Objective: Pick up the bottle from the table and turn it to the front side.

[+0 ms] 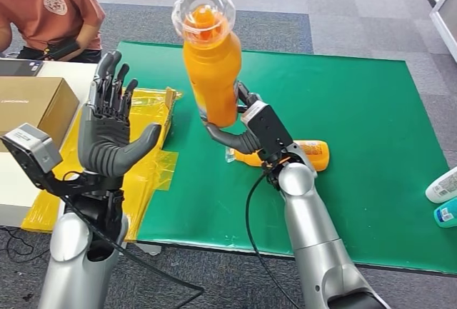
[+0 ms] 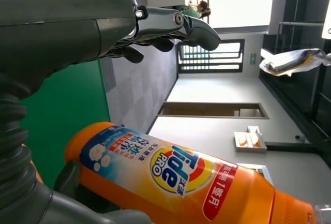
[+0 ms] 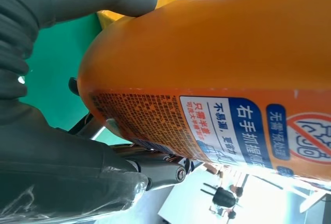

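An orange Tide bottle (image 1: 213, 73) with a clear cap is held upright above the green mat (image 1: 350, 145). My right hand (image 1: 237, 127) grips it near its base, thumb and fingers wrapped around it. The left wrist view faces its front label (image 2: 171, 169); the right wrist view faces its back label (image 3: 219, 125) close up. My left hand (image 1: 111, 127) is raised to the left of the bottle, palm toward it, fingers spread and holding nothing. The left hand's fingers (image 2: 171, 25) point up beside the bottle without touching it.
A second orange bottle (image 1: 307, 153) lies on the mat behind my right wrist. Yellow plastic bags (image 1: 148, 145) lie at the mat's left edge beside a cardboard box (image 1: 32, 105). White and blue bottles (image 1: 445, 195) lie at the far right. A person in an orange shirt (image 1: 48, 6) sits at top left.
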Motion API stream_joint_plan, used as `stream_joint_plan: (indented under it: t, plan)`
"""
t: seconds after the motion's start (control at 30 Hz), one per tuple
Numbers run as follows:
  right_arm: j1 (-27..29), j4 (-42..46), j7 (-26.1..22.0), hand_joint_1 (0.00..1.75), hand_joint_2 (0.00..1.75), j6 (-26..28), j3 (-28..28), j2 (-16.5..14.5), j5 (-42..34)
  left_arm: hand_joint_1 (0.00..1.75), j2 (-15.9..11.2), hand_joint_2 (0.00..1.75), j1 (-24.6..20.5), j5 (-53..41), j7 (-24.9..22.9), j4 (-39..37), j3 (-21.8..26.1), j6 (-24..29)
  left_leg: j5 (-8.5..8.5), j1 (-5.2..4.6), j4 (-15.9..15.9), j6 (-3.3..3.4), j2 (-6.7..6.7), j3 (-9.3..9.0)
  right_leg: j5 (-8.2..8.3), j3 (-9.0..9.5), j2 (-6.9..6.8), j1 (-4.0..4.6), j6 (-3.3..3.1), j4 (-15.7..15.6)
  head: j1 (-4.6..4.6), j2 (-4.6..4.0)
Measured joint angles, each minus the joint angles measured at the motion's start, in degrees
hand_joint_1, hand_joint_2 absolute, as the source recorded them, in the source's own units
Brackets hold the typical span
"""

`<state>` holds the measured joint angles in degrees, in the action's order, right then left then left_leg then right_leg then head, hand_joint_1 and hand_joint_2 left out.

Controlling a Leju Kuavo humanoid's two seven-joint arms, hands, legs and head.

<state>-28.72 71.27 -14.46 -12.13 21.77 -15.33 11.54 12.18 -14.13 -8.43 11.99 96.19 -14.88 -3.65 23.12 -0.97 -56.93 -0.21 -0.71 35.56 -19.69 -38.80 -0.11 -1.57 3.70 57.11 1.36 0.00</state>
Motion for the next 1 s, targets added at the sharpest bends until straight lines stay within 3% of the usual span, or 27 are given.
stream_joint_plan:
  t: [0.67, 1.0]
  plan:
    - [0.22, 0.24, -0.21, 1.75, 1.75, -0.93, -1.43, 0.35, 3.01, 0.0, -0.6, 1.75, 2.68, -1.0, -0.07, 4.51, 0.39, -1.14, -0.06, 0.0, 0.0, -0.04, 0.0, 0.0, 0.06, 0.0, 0.0, 0.0, -0.02, 0.0, 0.01, 0.0]
    - [1.97, 2.94, -1.12, 1.75, 1.75, -2.14, 1.46, 0.34, 4.23, 0.0, -0.52, 1.75, 1.85, -1.13, -0.51, 4.49, 0.66, -0.42, -0.07, 0.0, 0.0, -0.05, 0.0, 0.01, 0.06, -0.02, 0.0, 0.0, -0.02, 0.0, 0.02, 0.0]
